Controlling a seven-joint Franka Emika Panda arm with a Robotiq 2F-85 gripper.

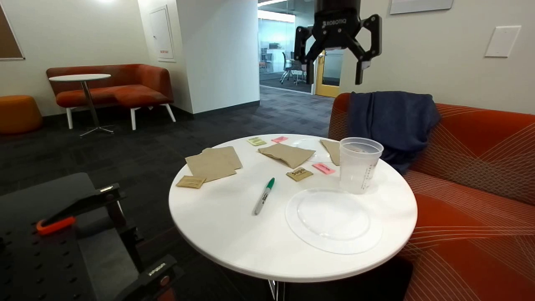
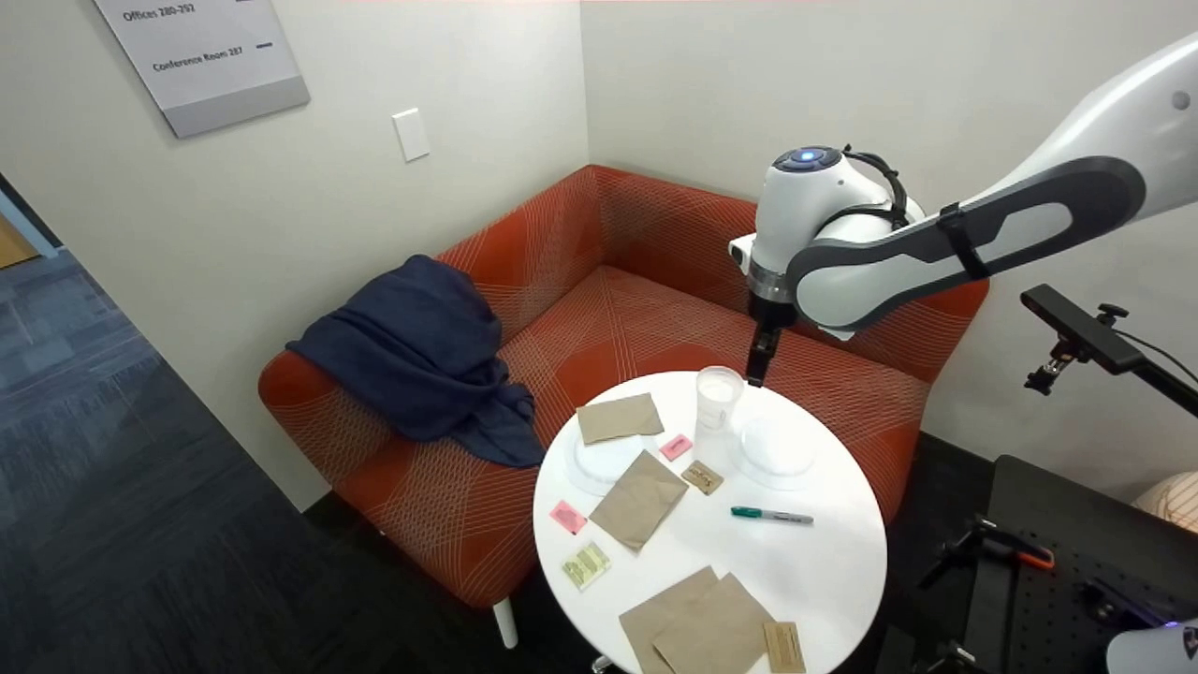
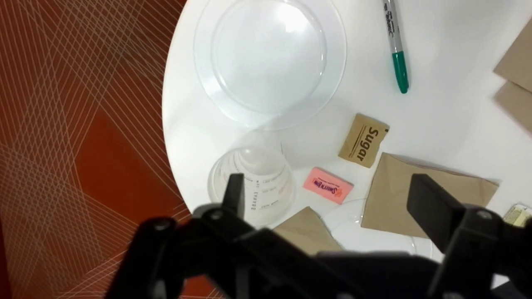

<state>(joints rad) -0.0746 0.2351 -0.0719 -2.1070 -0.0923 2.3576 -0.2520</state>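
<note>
I hold my pincer (image 1: 334, 78) pointing down in the air over the round white bench (image 1: 225, 238), its two fingers spread wide and released. Nearest to it stands a see-through cup (image 1: 360, 171), upright on the bench, with dark lettering on its side; in the wrist view one of my fingertips (image 3: 236, 191) cuts across it. Just beside it lies a see-through plate (image 1: 334, 221), though I cannot tell whether the two touch. Near the cup I also see a pink sweetener packet (image 3: 328, 185) and, just beyond, a brown packet (image 3: 365, 140) marked "Sugar". A gray marker (image 1: 264, 196) with a green cap lies near the plate. A second plate (image 2: 604, 461) has two brown napkins (image 2: 639, 501) overlapping it. Further across lie another pink packet (image 2: 568, 517), a yellow-green packet (image 2: 586, 565), and a pair of overlapping napkins (image 2: 697, 622) with a tan packet (image 2: 784, 646) at their edge. Past the bench's rim is a red sofa (image 1: 480, 138), a dark blue cloth (image 1: 393, 121) draped over its end and hanging onto the seat. Farthest off, in an exterior view, a small white table (image 1: 79, 77) stands before an orange-red couch (image 1: 138, 90), with an orange stool (image 1: 20, 113) to the side.
</note>
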